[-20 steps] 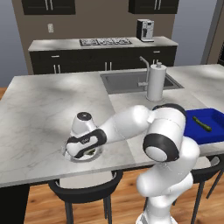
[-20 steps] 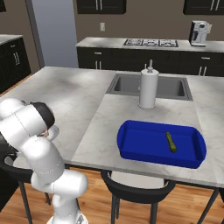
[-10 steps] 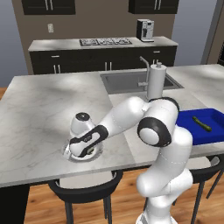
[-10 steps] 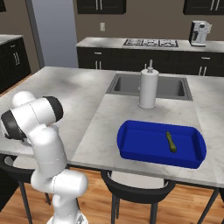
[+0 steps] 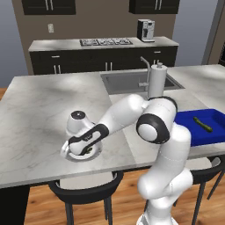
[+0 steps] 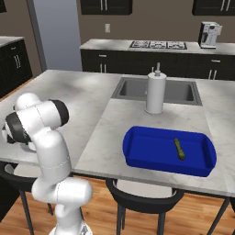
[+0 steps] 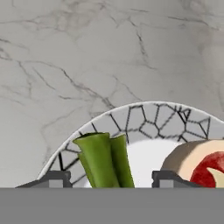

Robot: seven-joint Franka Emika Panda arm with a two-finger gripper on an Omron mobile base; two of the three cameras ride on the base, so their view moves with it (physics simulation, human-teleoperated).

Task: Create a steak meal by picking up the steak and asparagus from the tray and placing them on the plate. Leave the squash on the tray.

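Green asparagus (image 7: 105, 159) sits between the two dark finger tips in the hand view, its stalk ends lying over the plate (image 7: 144, 118). The gripper (image 7: 104, 180) has its jaws standing apart on either side of the bunch; can't tell whether the pads touch it. The steak (image 7: 202, 164) is on the same plate, just beside the asparagus, red centre with a pale rim, cut off by the frame edge. The plate has a grey cracked-pattern rim and a white middle, and rests on the marble counter (image 7: 87, 57).

Left base view: the gripper (image 5: 79, 149) is low over the plate (image 5: 66, 154) near the front edge of the counter, the arm reaching out to the robot's left. The plate is mostly hidden under the hand.

Further right, well apart from the plate, the blue tray (image 6: 151, 149) lies near the counter's front edge. The squash (image 6: 179, 149) lies alone in it, toward the right half. Behind the tray a white paper-towel roll (image 6: 156, 92) stands upright beside the sink (image 6: 133, 87). Far back on the rear counter are a cooktop (image 6: 158, 44) and a coffee machine (image 6: 209, 35).
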